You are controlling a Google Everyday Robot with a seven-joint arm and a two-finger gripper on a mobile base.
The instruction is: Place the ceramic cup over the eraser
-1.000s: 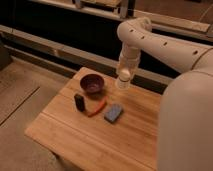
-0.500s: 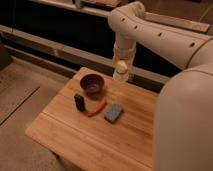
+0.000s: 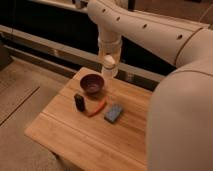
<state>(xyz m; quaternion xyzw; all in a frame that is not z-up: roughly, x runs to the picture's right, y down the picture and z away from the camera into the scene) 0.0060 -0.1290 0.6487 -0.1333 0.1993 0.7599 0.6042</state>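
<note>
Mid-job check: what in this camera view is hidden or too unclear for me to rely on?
- Camera view, claw: it hangs above the table's far edge, behind the purple bowl. It blends with the whitish ceramic cup at its tip, so the grip is unclear.
- Table's near right part: hidden by the robot's white body.
- Eraser: too dark and small to show surface detail.
</note>
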